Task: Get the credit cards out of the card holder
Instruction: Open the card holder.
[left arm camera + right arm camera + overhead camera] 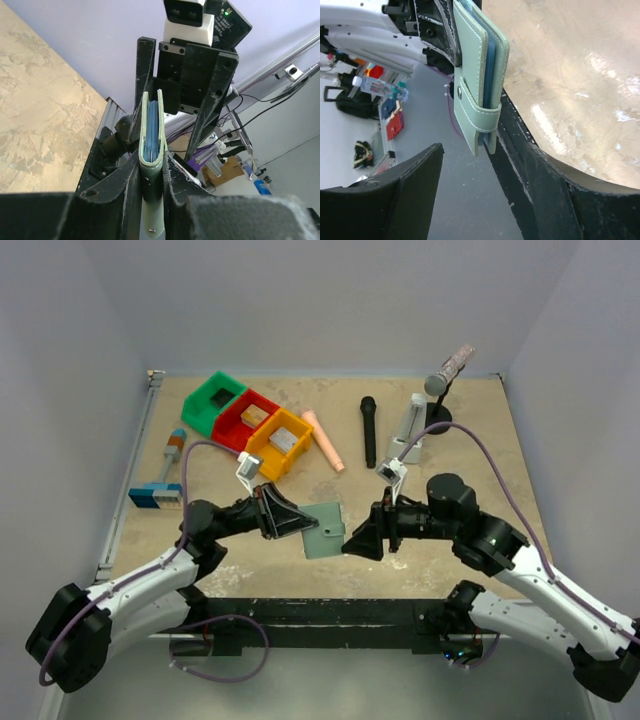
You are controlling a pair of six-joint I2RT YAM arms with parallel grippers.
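The tan tabletop (350, 390) spreads out ahead of me, and both of my arms reach in over its near half until they meet at the middle. At the far left a row of three bins runs on a slant, green (215, 400), red (247, 418) and orange (278, 443); a tan block (253, 416) lies in the red one and a grey block (283, 439) in the orange one. A pink cylinder (323, 438) lies just right of the orange bin, with a black microphone (368, 430) lying further right, and a blue-and-white block (155, 495) sits by the left edge. The card holder (325, 530) hangs between my two wrists, lifted off the tabletop and folded shut. My left gripper (300, 522) is clamped on it, one finger pressed against each cover. My right gripper (350, 538) stands apart: in its wrist view both fingers are clear of the holder, one on each side of it. Seen edge-on from my left wrist, blue layers (152, 130) sit between the pale green covers; whether they are pocket panels or cards I cannot tell. A strap (480, 117) wraps round the holder's open edge, and a small metal snap (459, 91) shows on the strap's front end.
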